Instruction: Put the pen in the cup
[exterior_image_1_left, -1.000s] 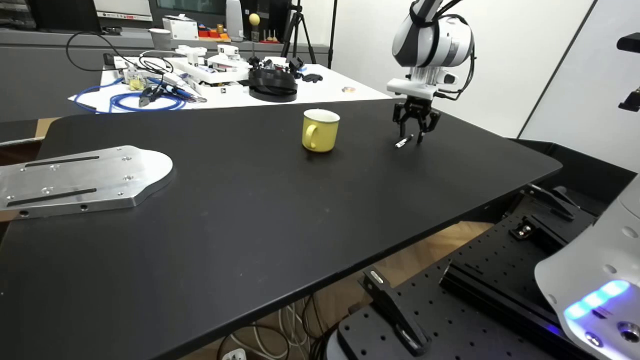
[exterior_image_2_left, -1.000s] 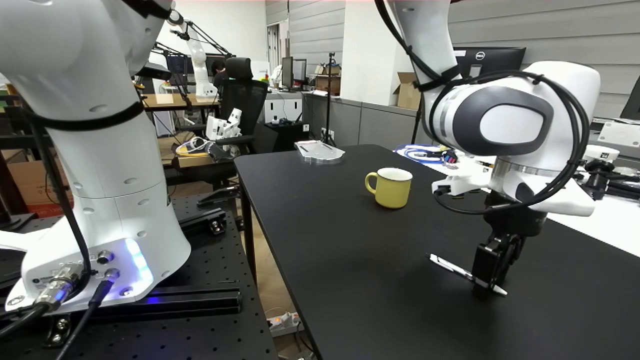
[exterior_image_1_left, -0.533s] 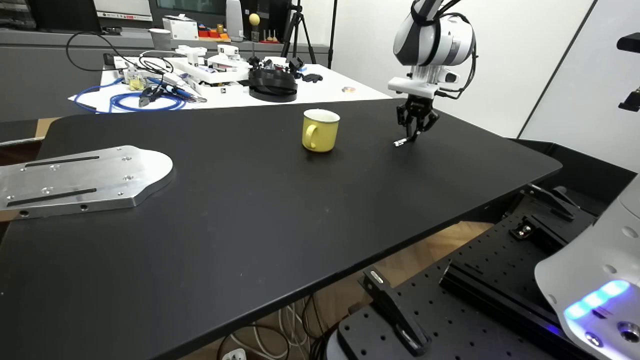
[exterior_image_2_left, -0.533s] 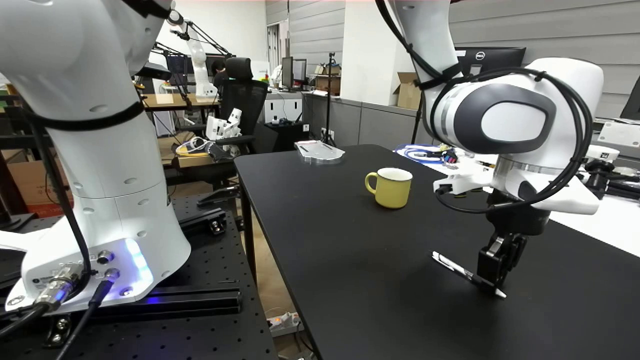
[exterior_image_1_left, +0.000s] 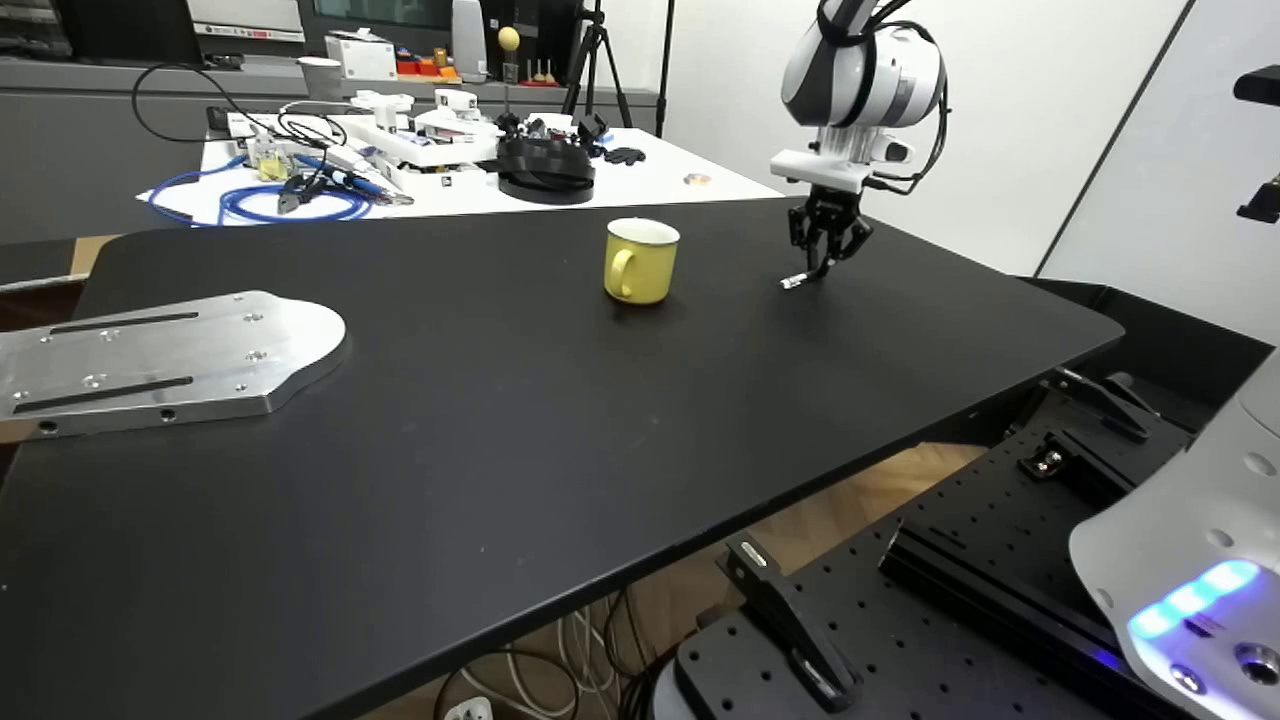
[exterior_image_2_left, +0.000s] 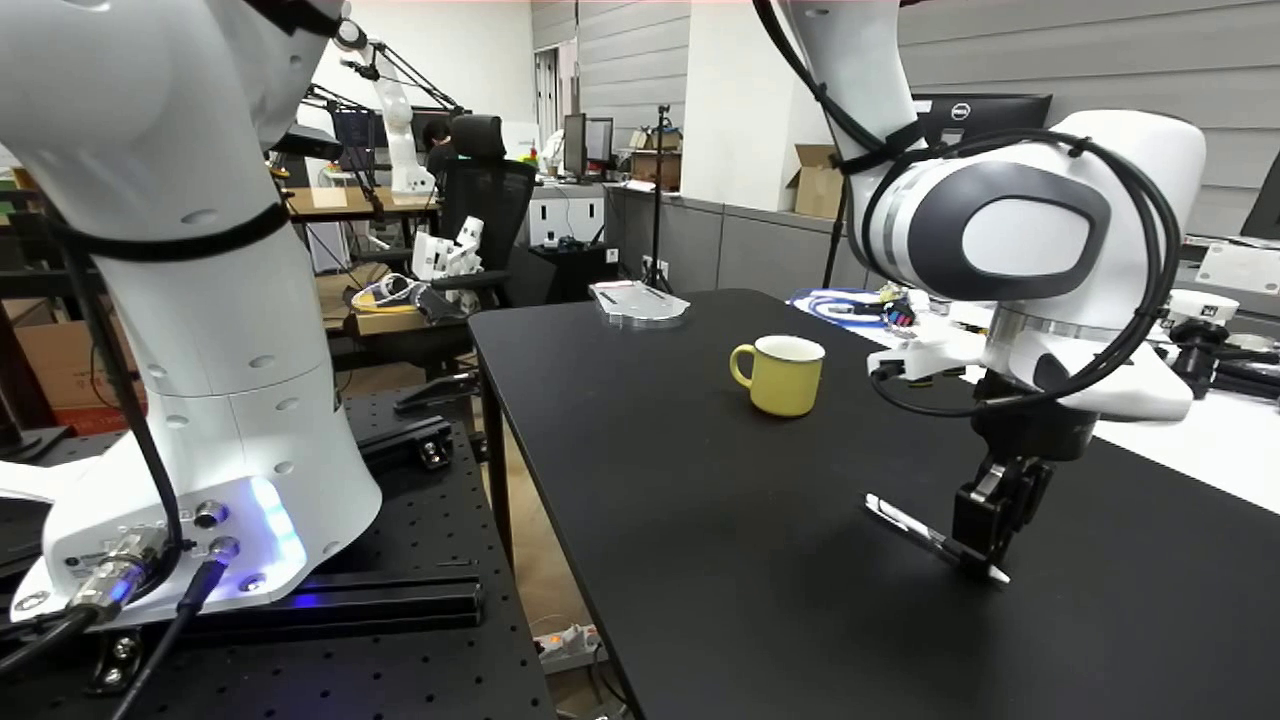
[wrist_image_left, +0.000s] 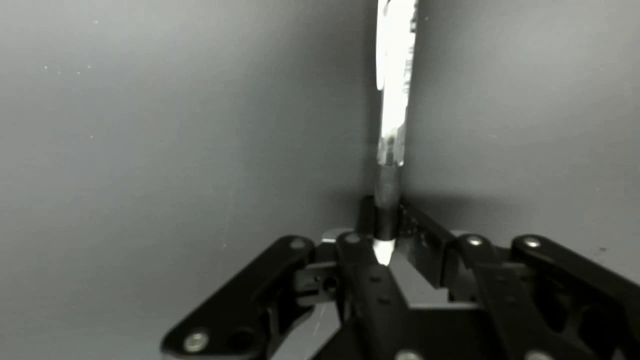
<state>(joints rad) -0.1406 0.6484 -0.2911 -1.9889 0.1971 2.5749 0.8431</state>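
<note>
The pen (wrist_image_left: 395, 75) is slim and white, with a dark grip section and a whitish tip. My gripper (wrist_image_left: 386, 220) is shut on that dark section, the tip showing between the fingers in the wrist view. The long white end of the pen (exterior_image_2_left: 900, 518) sticks out from the gripper (exterior_image_2_left: 978, 562) towards the cup side in an exterior view. Whether the pen touches the table or hangs just above it I cannot tell. A yellow cup (exterior_image_1_left: 641, 265) with a handle and white inside stands upright on the table, apart from the gripper (exterior_image_1_left: 820, 268); its bottom is hidden.
The black table (exterior_image_1_left: 540, 430) carries a silver metal plate (exterior_image_1_left: 170, 355) at the end far from my gripper. Behind it, a white table (exterior_image_1_left: 680, 170) holds cables, white parts and a black round object (exterior_image_1_left: 545, 168). The robot's base (exterior_image_2_left: 200, 500) stands beside the table edge.
My fingers have gone from apart to shut on the pen. Since then gripper and pen together have shifted slightly upward in both exterior views. The cup has not moved.
</note>
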